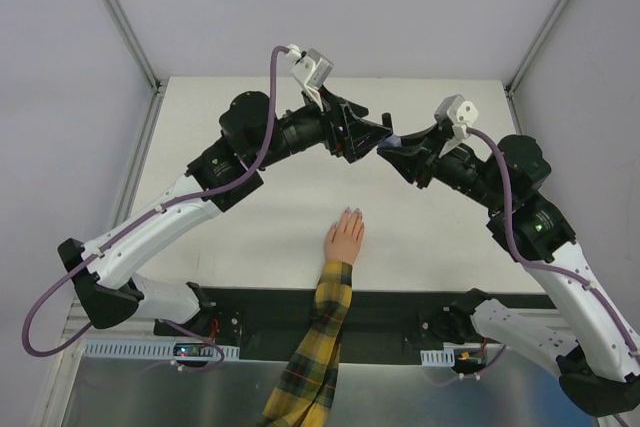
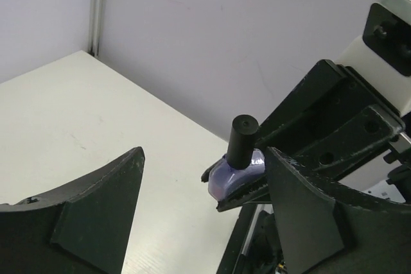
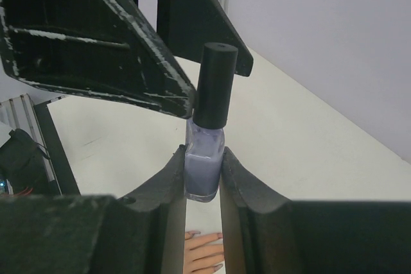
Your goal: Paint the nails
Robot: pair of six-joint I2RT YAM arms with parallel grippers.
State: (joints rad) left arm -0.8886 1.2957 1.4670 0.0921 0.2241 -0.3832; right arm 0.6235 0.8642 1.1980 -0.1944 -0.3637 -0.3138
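Note:
A pale hand [image 1: 345,237] in a yellow-and-dark plaid sleeve lies flat on the white table [image 1: 250,237], fingers pointing away from the arm bases. Its nails [image 3: 194,233] show under the right gripper and look lilac-tinted. My right gripper [image 3: 203,156] is shut on a small purple bottle [image 3: 203,168] with a black cap [image 3: 215,85], held upright in the air above the table. My left gripper [image 2: 202,203] is open, its fingers [image 2: 96,213] spread wide. The bottle [image 2: 239,172] and its cap [image 2: 243,139] sit just ahead of them, untouched.
Both arms meet over the far middle of the table [image 1: 385,142], well beyond the hand. White walls close the table at the back and sides. The arm bases and a dark rail [image 1: 380,307] line the near edge, where the sleeve [image 1: 315,347] crosses.

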